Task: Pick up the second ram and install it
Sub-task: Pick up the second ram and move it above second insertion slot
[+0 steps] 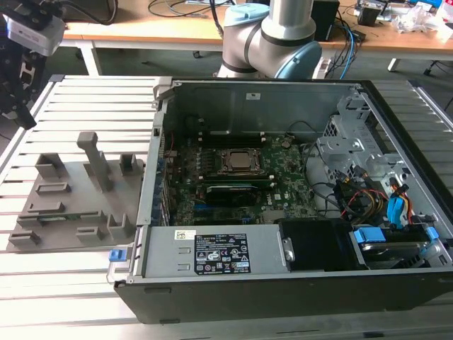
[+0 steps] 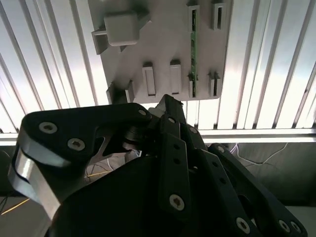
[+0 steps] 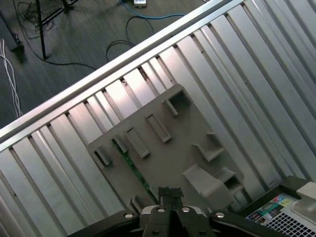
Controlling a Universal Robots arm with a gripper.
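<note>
In the exterior view, one ram is lying in one fixture, nine o'clock from the case. The gripper is hanging at the fixture's eleven o'clock, well clear. In both wrist views its fingers are sitting closed and empty.

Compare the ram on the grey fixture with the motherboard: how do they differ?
The ram is a thin, narrow stick; the motherboard is broad. The ram sits on the grey fixture, outside the case; the motherboard lies inside it. Both are green circuit boards.
</note>
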